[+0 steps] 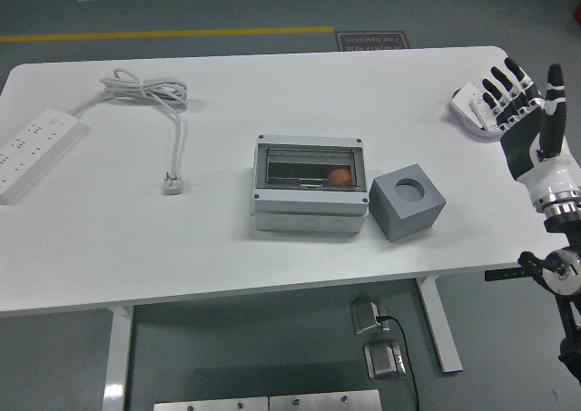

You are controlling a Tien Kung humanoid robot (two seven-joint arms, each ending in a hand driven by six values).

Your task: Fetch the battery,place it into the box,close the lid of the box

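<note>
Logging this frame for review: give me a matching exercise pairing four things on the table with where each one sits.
Things:
1. power strip
2. grey cube
3. box
4. purple dish

Places:
A. middle of the table
B. far right, partly behind the right hand
C. left edge of the table
D. just right of the box, nearer the front edge

Pairs: 1-C, 2-D, 3-A, 4-B
</note>
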